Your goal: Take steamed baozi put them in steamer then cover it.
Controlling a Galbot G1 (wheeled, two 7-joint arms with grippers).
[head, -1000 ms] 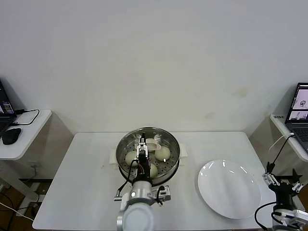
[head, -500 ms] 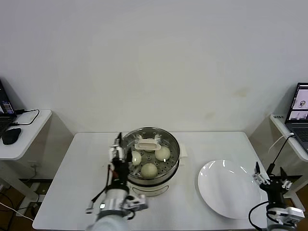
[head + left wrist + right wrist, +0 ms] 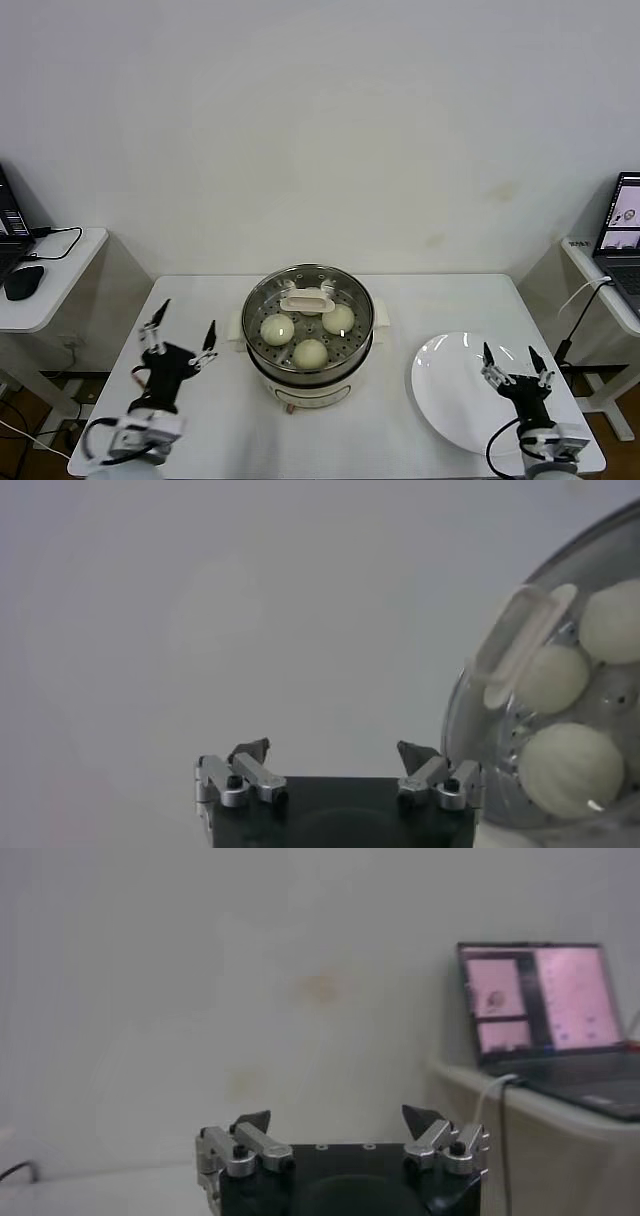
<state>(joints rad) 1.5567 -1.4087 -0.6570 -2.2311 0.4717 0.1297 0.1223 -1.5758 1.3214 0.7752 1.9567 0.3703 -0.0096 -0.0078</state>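
Note:
The steamer (image 3: 262, 362) stands mid-table, a shiny steel pot on a cream base. The clear glass cover (image 3: 355, 300) lies on it, its cream handle (image 3: 306, 299) on top. Through the glass I see four steamed baozi (image 3: 276, 328) (image 3: 338, 319) (image 3: 310, 352) on the perforated tray. My left gripper (image 3: 187, 325) hangs open and empty over the table, left of the steamer. The left wrist view shows that gripper (image 3: 335, 750) with the cover (image 3: 480, 735), its handle (image 3: 520, 645) and baozi (image 3: 570, 768) off to one side. My right gripper (image 3: 510, 358) is open and empty above the plate.
A flat white plate (image 3: 455, 400) lies bare at the table's right. Side desks flank the table, with a mouse (image 3: 22, 283) on the left one and a laptop (image 3: 622, 235) (image 3: 545, 1013) on the right one. A white wall rises behind.
My left arm has pulled back from over the steamer to the table's left front. The right gripper has shifted left, over the plate's right side. The cover stays on the steamer.

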